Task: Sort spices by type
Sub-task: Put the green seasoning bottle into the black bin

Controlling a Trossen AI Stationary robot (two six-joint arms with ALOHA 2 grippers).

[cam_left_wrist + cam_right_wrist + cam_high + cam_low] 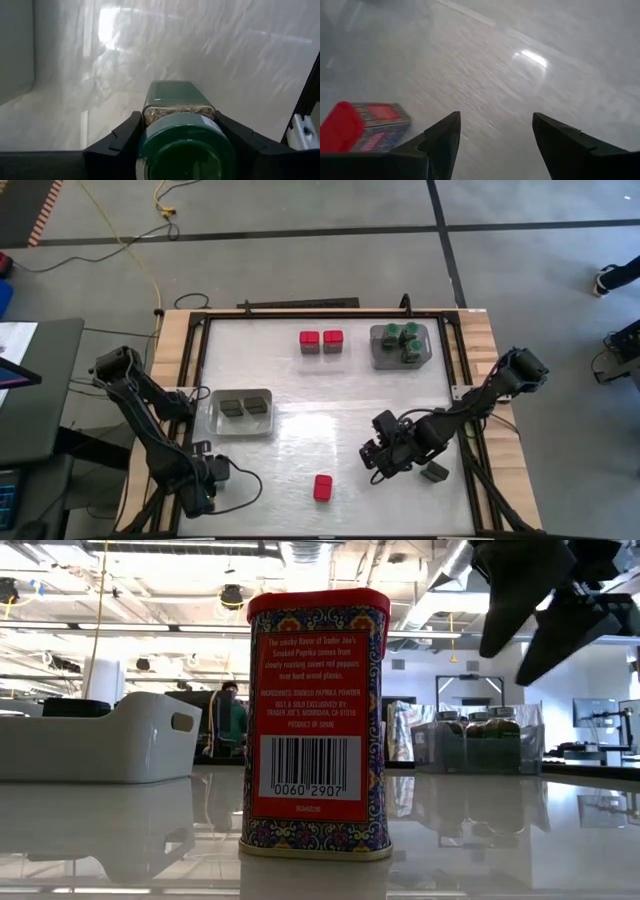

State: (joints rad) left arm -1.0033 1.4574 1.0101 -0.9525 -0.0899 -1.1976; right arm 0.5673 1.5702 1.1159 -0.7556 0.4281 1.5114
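Spices are spread across the table (300, 450), a wide white, glossy top in a pale wooden frame that mirrors the ceiling lights. Behind it we see an open workshop with pipes overhead, and a person (229, 718) standing far back.

Near the left edge sits an opaque white tray (212, 420) with rounded corners, holding two dark boxy tins (245, 408). By the far right corner a clear tray (380, 355) holds round jars with green lids (402, 340).

The left gripper (177, 117) is at the near left corner, its fingers closed against both sides of a green-lidded jar (185, 152). The jar has a squarish glass body, and its lower part is hidden behind its lid. The right gripper (495, 120) hovers toward the near right, jaws wide with nothing between them.

Two red-topped blocks (322, 340) stand side by side at the far edge. One red-lidded tin (317, 720), square, ornately patterned, with a barcode label, stands upright at the middle of the near edge. A single dark tin (435, 472) sits just beside the right gripper, by the right edge, and we cannot make out its detail.
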